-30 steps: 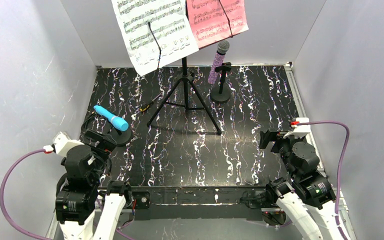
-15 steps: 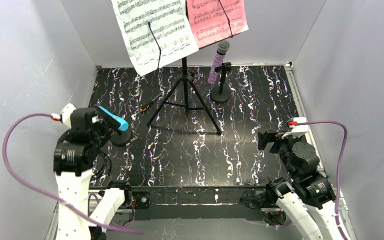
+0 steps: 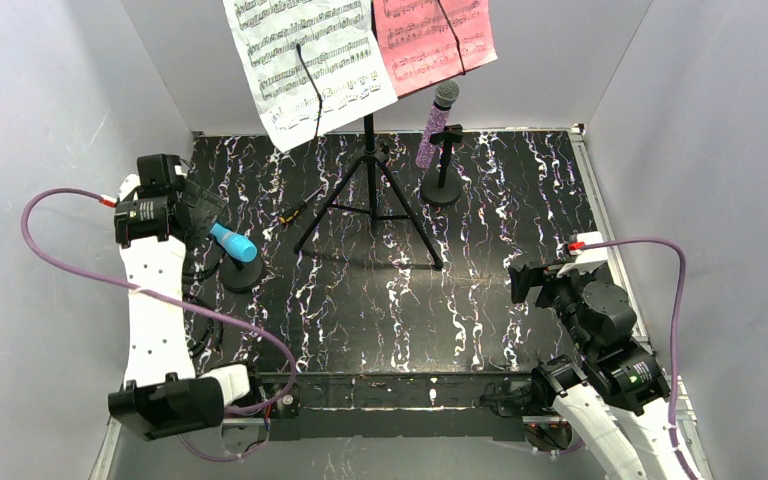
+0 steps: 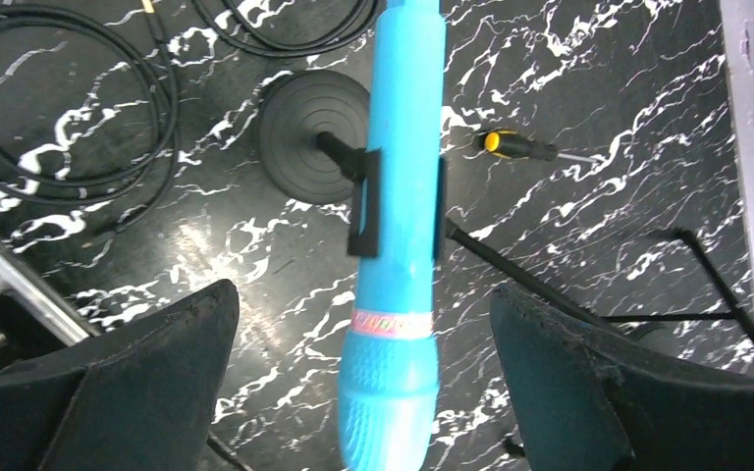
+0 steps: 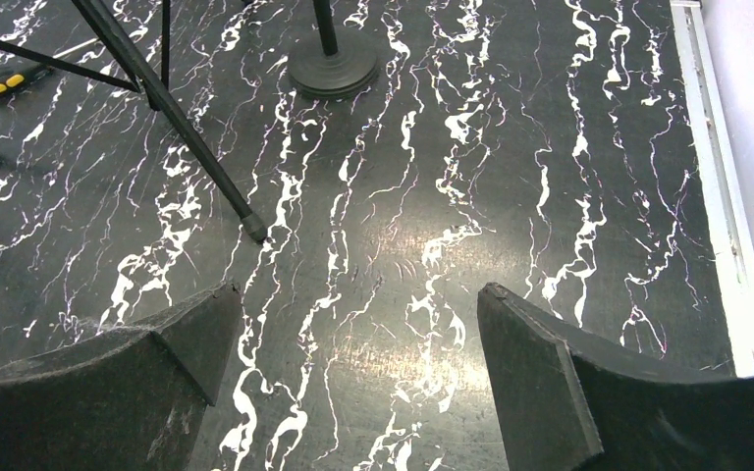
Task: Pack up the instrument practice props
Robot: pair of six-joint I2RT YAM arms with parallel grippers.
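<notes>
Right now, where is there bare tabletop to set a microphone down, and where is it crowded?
Bare: the wide stretch between the tripod and the right fingers, running right to the table rail. Crowded: the left side, where the blue microphone, its holder, the coiled cable and screwdriver cluster.

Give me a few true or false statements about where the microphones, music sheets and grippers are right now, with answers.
1. The blue microphone rests in the clip of its round-based holder. True.
2. The left gripper is shut on the blue microphone. False: its jaws stand open on either side of it.
3. The purple microphone lies flat. False: it stands in the far holder.
4. The white sheet and pink sheet are up on the tripod stand. True.
5. The right gripper is open, holding nothing. True.
</notes>
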